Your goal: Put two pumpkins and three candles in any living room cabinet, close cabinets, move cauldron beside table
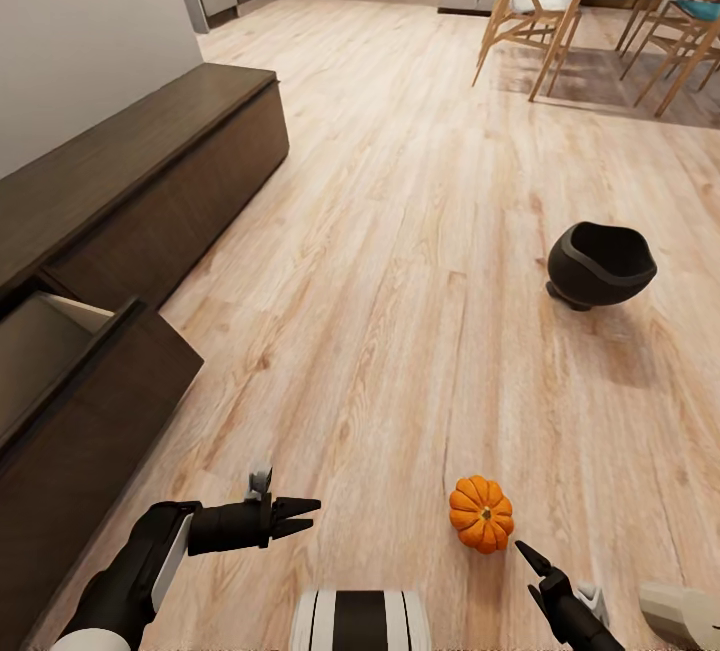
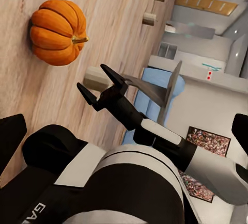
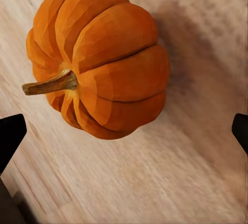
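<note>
Pale plank floor (image 1: 400, 231), lone pumpkin (image 1: 481, 513) low and right of centre, right gripper (image 1: 530, 558) closing in for the pick.

Head view: pumpkin just up-left of the right gripper's dark tip at lower right, not touching; left gripper (image 1: 300, 516) at lower left, fingers slightly parted, holding nothing; cabinet (image 1: 140, 191) along the left edge with one drawer (image 1: 60, 351) pulled out; cauldron (image 1: 600, 266) well apart at mid right. Left wrist view: same pumpkin (image 2: 57, 32) at upper left, right gripper (image 2: 101, 87) spread wide beside it, empty. Right wrist view: pumpkin (image 3: 98, 59) in upper centre, stem pointing left, fingertips (image 3: 10, 133) wide apart at both edges. Best done by centring over the ribs, lowering until the fingers straddle the widest part, avoiding the stem, then squeezing gently.
</note>
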{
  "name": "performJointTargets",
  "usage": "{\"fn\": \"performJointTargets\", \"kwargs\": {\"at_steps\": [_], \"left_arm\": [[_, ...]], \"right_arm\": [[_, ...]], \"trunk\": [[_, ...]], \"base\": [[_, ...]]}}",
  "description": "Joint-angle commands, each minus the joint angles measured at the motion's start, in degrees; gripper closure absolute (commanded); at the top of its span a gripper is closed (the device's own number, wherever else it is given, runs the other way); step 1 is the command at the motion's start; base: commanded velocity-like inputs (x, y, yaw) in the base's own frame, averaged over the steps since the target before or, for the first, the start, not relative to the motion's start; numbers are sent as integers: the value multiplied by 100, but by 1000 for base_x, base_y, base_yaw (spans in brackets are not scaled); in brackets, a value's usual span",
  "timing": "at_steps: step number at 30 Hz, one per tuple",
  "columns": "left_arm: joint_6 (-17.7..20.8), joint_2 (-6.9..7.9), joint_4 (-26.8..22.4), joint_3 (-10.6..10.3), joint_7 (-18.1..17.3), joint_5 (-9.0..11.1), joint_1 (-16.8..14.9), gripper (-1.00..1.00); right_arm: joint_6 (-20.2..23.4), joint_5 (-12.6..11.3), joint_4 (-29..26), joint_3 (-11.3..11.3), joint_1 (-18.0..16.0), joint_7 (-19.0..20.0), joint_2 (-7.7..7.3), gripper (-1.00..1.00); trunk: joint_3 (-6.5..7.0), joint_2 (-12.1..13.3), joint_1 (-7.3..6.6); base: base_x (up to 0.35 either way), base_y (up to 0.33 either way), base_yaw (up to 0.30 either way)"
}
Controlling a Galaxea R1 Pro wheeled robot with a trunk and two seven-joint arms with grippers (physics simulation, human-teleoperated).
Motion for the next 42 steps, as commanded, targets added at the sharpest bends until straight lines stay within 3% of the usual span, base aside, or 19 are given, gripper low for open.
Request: {"fn": "performJointTargets", "kwargs": {"at_steps": [1, 12, 42], "left_arm": [[60, 0, 0, 1, -11, 16, -2, -100], [60, 4, 0, 1, -13, 19, -2, -100], [60, 6, 3, 1, -11, 19, -2, -100]], "right_arm": [[57, -42, 2, -19, -2, 8, 1, -100], [57, -37, 2, -19, -2, 1, 1, -100], [48, -37, -7, -19, -2, 53, 1, -100]], "trunk": [[-26, -3, 1], [-181, -12, 19], [-181, -12, 19]], "base": [[0, 0, 0], [0, 0, 0], [32, 12, 0]]}}
